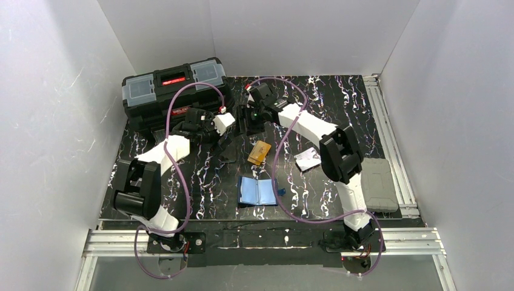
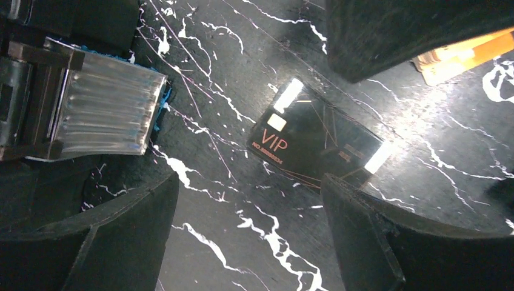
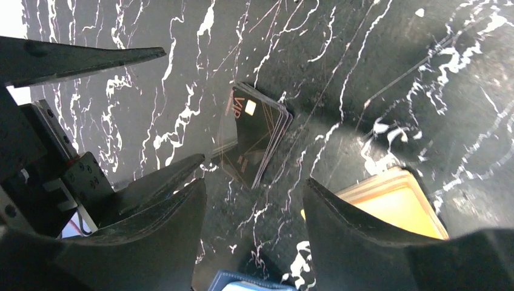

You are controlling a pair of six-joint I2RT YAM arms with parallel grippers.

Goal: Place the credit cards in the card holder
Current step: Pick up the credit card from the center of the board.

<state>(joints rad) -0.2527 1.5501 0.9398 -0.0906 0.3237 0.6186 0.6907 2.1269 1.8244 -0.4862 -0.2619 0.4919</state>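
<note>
The black VIP cards (image 3: 254, 136), a thin fanned stack, lie flat on the marbled worktop (image 1: 339, 103). They look light, stiff and glossy (so likely slippery, with little edge to catch), and pinching across the long edges seems best. The top card reads "VIP", then "NO." with digits I cannot read. The orange cards (image 1: 259, 151) lie just beside, and the open card holder (image 1: 257, 191) is nearer the bases. The left end effector (image 2: 250, 182) and right end effector (image 3: 254, 185) hover there, jaws apart and empty.

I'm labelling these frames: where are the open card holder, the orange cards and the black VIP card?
card holder (image 1: 257, 191): top view, light blue inside.
orange cards (image 1: 259, 152): top view, top card's middle.
black VIP card (image 2: 316, 138): left wrist view, face centre.
</note>
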